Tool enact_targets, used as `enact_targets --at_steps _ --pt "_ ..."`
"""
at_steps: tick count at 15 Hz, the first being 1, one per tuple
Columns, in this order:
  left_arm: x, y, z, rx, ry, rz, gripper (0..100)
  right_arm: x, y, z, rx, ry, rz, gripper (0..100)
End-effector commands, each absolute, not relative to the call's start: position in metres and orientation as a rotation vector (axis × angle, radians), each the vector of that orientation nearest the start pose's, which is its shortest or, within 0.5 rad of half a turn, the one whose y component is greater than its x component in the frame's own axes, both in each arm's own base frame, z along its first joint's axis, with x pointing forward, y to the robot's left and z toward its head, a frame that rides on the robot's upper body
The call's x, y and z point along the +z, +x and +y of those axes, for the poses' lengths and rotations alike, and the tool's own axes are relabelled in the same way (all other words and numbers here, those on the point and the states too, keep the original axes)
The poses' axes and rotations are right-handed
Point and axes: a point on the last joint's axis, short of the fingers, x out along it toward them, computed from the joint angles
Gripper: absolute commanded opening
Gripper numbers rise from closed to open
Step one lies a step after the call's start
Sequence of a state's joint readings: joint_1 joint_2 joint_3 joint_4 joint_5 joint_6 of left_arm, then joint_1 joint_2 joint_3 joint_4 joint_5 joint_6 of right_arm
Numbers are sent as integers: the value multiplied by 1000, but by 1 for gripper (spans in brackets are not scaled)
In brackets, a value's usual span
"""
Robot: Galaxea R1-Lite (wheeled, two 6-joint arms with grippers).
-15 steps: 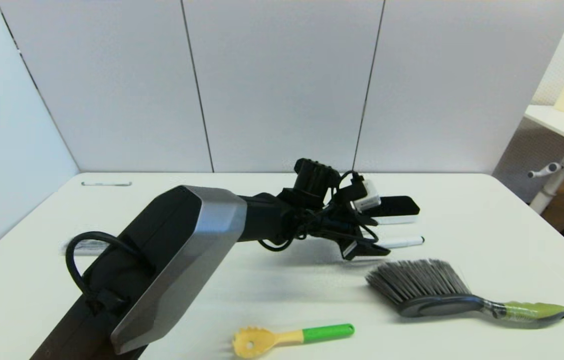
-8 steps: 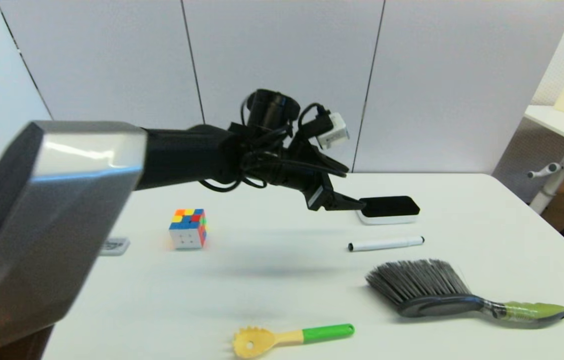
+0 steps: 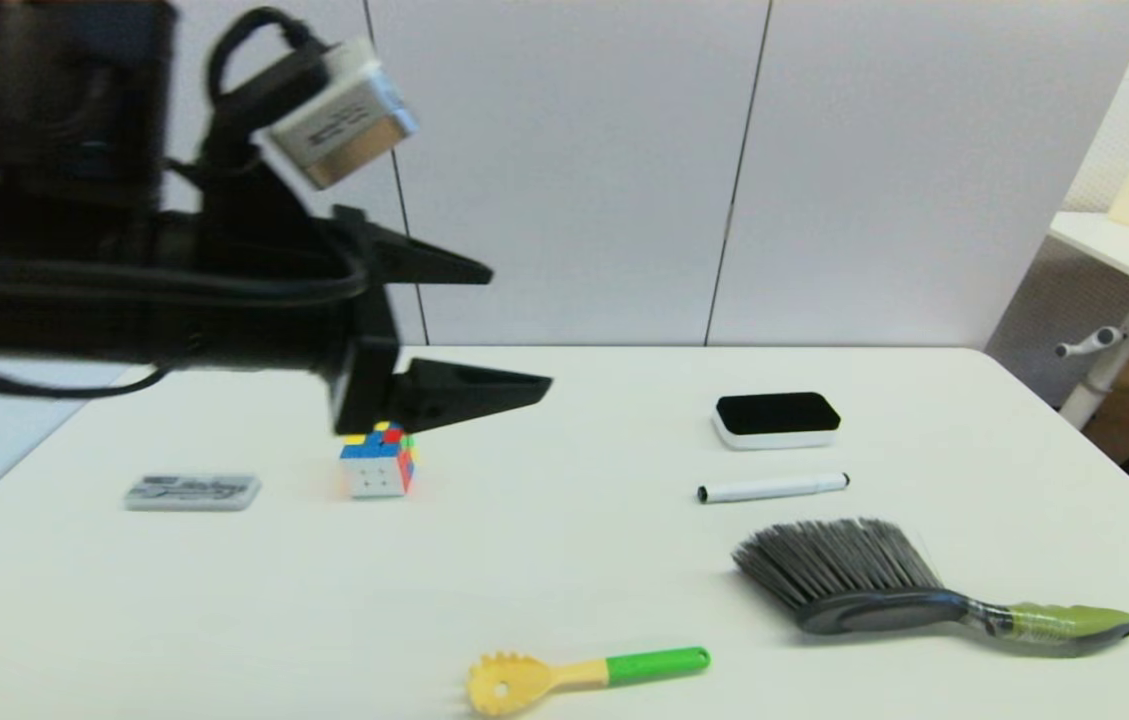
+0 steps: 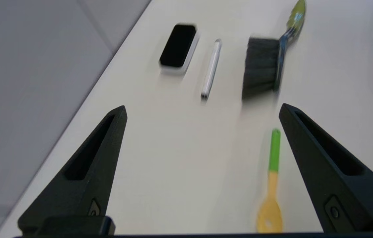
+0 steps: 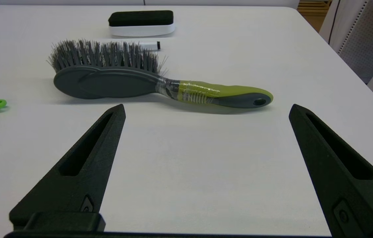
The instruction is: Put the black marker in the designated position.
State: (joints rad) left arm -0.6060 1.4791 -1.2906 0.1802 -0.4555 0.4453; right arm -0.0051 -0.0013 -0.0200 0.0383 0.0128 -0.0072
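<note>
The black marker (image 3: pixel 772 488), a slim white barrel with black ends, lies flat on the white table between the eraser block (image 3: pixel 776 419) and the brush (image 3: pixel 854 578). Nothing holds it. My left gripper (image 3: pixel 519 326) hangs open and empty high at the left, far from the marker and above the colour cube (image 3: pixel 377 465). From the left wrist, the marker (image 4: pixel 211 69) lies well beyond the open gripper (image 4: pixel 202 107). My right gripper (image 5: pixel 206 105) stands open low over the table, with the brush (image 5: pixel 117 77) in front and the marker's end (image 5: pixel 148 44) behind its bristles. Nothing marks the designated position.
A yellow spoon with a green handle (image 3: pixel 586 676) lies near the front edge. A flat grey card (image 3: pixel 192 492) rests at the left, beside the cube. White partition walls close off the back and the left side. The table's right edge drops off beyond the brush handle (image 3: pixel 1074 622).
My left arm has risen and drawn back to the left, away from the spot above the marker. The cube and grey card have come into view. The marker has not moved.
</note>
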Motion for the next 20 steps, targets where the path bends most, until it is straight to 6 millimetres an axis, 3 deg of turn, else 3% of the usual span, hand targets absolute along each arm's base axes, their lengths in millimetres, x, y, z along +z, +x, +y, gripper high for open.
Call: enact_targets --at_steps 1,5,9,13,17,20 --pt "277 73 -43 -703 298 -112 100 77 -25 0 8 -8 15 100" --pt "249 35 -17 -526 228 -238 100 77 -24 0 9 -8 18 100" --pt "192 -9 -4 -344 196 -280 100 77 -24 0 6 -8 18 100" --pt "148 -3 -5 -328 155 -238 100 77 -24 0 9 -8 18 100" --pt "117 -2 -5 -275 147 -155 100 77 -24 0 8 -8 18 100" --pt "101 -13 -5 -245 135 -112 100 77 -25 0 8 -8 15 100"
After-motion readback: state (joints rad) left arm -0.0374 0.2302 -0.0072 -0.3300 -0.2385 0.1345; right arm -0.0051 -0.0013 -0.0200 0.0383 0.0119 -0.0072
